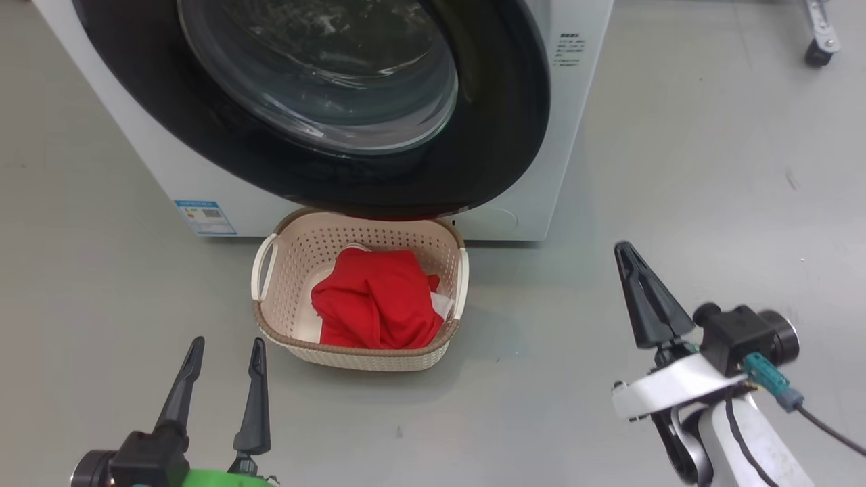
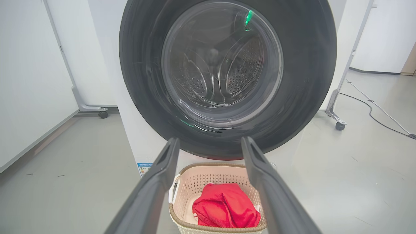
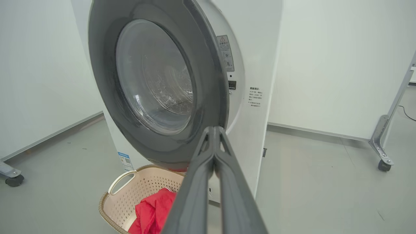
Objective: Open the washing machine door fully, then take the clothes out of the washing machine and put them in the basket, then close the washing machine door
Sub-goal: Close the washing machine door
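Observation:
The white washing machine (image 1: 575,135) fills the top of the head view. Its door (image 1: 500,135), a black rim around a clear glass bowl, stands slightly ajar in the right wrist view, where the right edge of the door (image 3: 214,81) sits off the machine's front (image 3: 256,48). Below it on the floor sits the cream basket (image 1: 352,355) holding the red clothes (image 1: 375,304) with a bit of white. My left gripper (image 1: 226,352) is open and empty, just left of the basket. To the basket's right, my right gripper (image 1: 624,249) is shut on nothing.
Grey floor spreads all around. A wheeled metal frame leg (image 1: 818,47) stands at the far right, with a cable (image 2: 373,110) trailing on the floor beyond it. White panels on a castor (image 2: 103,114) stand left of the machine.

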`<state>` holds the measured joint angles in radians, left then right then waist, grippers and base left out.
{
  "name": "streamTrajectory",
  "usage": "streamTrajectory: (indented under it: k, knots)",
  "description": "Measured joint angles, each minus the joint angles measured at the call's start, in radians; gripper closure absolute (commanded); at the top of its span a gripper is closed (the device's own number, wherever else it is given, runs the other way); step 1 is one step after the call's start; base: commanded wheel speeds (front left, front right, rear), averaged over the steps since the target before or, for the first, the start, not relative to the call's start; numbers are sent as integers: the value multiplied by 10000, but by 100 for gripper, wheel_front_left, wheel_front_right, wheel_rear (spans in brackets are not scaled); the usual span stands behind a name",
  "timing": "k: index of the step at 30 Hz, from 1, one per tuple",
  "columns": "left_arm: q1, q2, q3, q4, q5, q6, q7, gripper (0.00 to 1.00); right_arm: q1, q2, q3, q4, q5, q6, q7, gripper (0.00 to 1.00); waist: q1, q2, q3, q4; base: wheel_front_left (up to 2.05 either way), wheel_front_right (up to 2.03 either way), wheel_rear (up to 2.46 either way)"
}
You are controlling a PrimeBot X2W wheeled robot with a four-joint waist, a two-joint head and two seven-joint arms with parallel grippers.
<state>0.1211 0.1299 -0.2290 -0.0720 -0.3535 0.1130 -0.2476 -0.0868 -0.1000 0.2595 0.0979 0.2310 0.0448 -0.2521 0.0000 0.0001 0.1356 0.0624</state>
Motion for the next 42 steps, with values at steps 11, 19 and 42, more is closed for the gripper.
streamTrajectory:
  k: [11,19,42]
  knots:
    - [-606,-267,-301,-525,46,10,-4,0,-2308,-182,188,-38,-236,353,330,100,0,0,770,700,0,0,0]
    - [-1043,-441,-479,-692,48,4,-13,0,-4086,-341,127,0,-314,472,619,100,0,0,1421,1253,0,0,0]
    - [-1675,-625,-665,-462,48,-215,-15,0,-7010,-669,-50,1948,77,685,984,100,0,0,2432,2144,0,0,0]
